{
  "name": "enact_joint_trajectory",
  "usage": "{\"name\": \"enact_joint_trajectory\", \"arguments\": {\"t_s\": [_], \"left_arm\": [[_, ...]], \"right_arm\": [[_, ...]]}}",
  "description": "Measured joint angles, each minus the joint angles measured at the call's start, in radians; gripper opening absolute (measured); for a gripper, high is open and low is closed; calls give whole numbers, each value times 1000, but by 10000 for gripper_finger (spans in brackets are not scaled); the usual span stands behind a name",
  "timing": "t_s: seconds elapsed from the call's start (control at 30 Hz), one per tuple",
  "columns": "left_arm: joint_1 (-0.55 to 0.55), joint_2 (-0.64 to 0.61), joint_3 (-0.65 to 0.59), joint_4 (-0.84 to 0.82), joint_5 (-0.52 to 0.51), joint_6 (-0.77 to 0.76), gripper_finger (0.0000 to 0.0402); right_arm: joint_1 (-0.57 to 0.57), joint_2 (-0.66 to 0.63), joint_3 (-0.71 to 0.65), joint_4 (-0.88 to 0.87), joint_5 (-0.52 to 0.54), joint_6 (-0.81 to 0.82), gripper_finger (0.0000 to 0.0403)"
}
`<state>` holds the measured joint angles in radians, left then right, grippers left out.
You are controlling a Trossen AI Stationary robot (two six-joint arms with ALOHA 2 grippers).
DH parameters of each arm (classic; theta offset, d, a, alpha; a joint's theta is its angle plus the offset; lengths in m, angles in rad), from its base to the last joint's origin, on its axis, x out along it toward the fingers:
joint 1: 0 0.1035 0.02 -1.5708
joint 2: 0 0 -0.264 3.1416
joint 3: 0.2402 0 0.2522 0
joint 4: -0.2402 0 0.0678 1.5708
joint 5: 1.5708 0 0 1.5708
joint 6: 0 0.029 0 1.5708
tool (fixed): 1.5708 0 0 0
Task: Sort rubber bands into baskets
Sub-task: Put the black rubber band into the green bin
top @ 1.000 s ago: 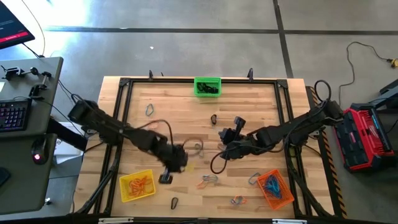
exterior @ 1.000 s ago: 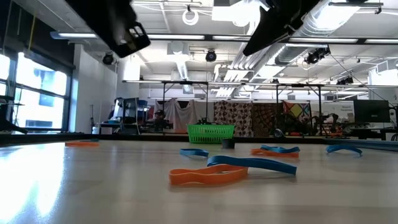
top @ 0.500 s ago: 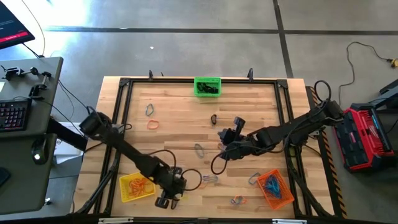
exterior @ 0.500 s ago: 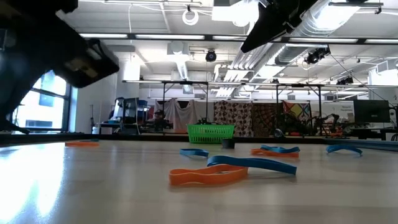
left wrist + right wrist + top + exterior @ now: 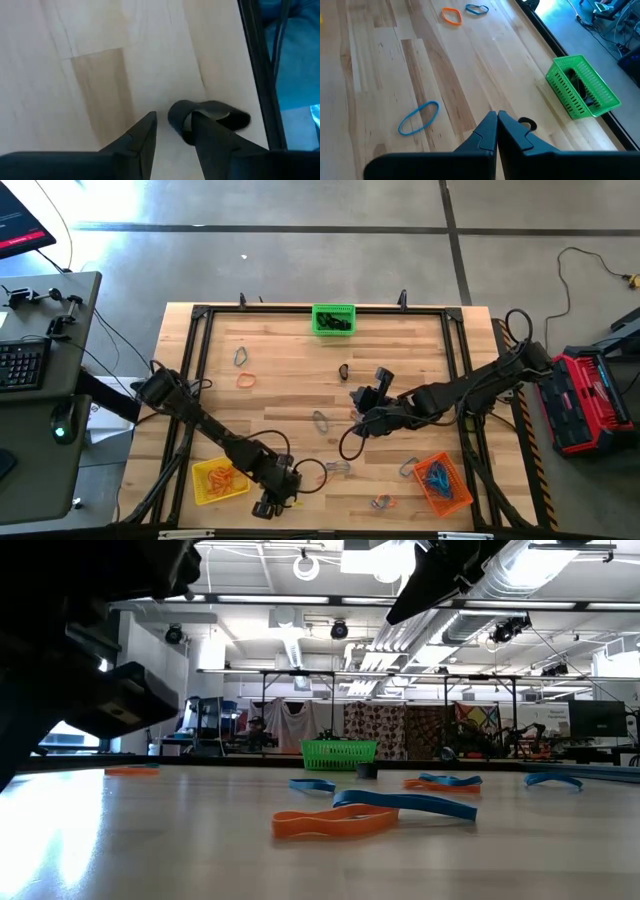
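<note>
We are holding our left gripper low over the near edge of the pale wooden table, just beside the small yellow mesh basket. Its fingers are standing slightly parted above a black rubber band, not gripping it. Our right gripper is waiting mid-table, its fingers pressed together. A green mesh basket is sitting at the far edge, an orange basket near right, and loose bands are lying scattered between.

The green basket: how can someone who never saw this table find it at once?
Look at the wooden table from above and go to its far edge, in the middle. The green basket stands there alone with dark bands inside; the yellow basket and orange basket sit at the near corners.
</note>
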<state>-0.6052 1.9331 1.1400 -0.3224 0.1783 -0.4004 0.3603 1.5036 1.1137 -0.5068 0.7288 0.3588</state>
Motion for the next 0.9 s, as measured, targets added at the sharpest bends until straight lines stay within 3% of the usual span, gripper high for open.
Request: {"name": "enact_joint_trajectory", "arguments": {"t_s": [0.13,0.3,0.4,0.77,0.9], "left_arm": [[0,1,2,-25,-27,23,99],[25,-34,0,-69,-92,79,20],[70,-85,0,-124,-160,108,9],[402,-312,0,-189,-227,212,1],[558,-380,0,-174,-232,253,1]], "right_arm": [[0,0,0,-1,0,0,0],[0,0,0,-3,3,0,0],[1,0,0,-5,4,-3,0],[-4,0,-4,-26,33,-46,0],[-27,-2,-89,54,38,-64,0]]}}
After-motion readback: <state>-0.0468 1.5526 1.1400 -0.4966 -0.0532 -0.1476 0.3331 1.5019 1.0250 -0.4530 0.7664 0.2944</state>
